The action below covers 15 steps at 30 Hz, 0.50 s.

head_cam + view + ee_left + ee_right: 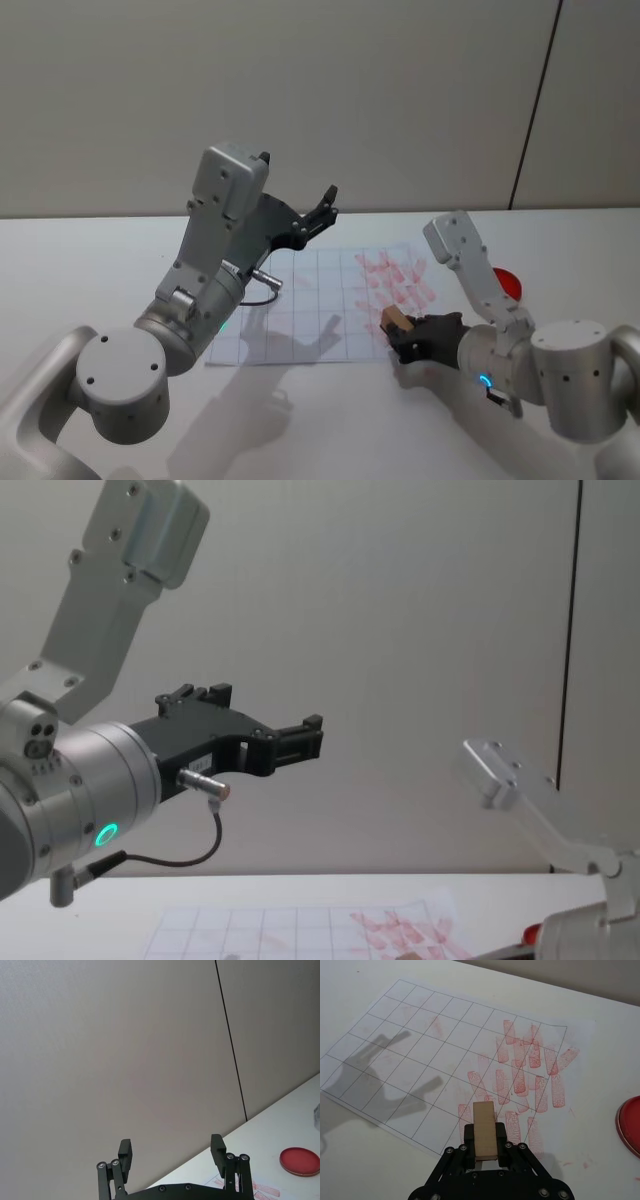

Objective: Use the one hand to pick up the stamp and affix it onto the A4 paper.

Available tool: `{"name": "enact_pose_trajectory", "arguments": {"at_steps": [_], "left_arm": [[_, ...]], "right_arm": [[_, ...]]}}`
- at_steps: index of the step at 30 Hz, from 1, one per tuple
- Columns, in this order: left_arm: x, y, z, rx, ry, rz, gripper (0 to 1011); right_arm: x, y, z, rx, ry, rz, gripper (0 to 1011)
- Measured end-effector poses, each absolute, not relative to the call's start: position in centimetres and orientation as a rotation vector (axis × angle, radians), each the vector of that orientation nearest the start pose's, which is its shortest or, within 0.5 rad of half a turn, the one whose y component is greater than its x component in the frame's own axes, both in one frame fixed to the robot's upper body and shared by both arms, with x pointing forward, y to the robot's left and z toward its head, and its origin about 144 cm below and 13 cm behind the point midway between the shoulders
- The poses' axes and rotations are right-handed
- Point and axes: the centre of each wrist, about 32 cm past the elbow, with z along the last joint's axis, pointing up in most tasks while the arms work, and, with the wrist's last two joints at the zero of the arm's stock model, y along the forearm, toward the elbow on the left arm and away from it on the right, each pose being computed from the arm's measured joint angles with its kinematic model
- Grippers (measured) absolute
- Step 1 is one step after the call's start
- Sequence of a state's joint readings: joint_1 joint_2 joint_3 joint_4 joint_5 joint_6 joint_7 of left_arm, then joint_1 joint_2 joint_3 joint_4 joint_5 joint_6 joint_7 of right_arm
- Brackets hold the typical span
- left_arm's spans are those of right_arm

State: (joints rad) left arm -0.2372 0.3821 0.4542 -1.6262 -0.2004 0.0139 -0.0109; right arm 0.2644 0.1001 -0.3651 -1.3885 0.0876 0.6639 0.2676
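Plainly, one table (100, 270) bore one A4 paper (420, 1060) (red marks (525, 1070) clustered together). Of two grippers, the left gripper (171, 1149) hung raised, spread wide, empty; near one red ink pad (300, 1161), the right gripper (485, 1135) pinched the single stamp (484, 1117) over the paper's near edge.

Stamp (485, 1122) — tan wood block, clamped in right pincer (485, 1139) at near edge of A4 paper (420, 1055) — white gridded sheet w/ red marks, flat on bench (100, 260).

Red ink pad (508, 283) on white table (90, 265)
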Motion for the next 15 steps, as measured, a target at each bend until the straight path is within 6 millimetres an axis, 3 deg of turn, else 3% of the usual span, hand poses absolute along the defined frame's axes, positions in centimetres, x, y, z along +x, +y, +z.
{"name": "enact_pose_trajectory", "arguments": {"at_steps": [15], "left_arm": [[49.2,19.8,120.4,0.061,-0.268,1.124,1001]], "right_arm": [[52.6,-14.5,117.0,-0.537,0.368,-0.958,218]]}}
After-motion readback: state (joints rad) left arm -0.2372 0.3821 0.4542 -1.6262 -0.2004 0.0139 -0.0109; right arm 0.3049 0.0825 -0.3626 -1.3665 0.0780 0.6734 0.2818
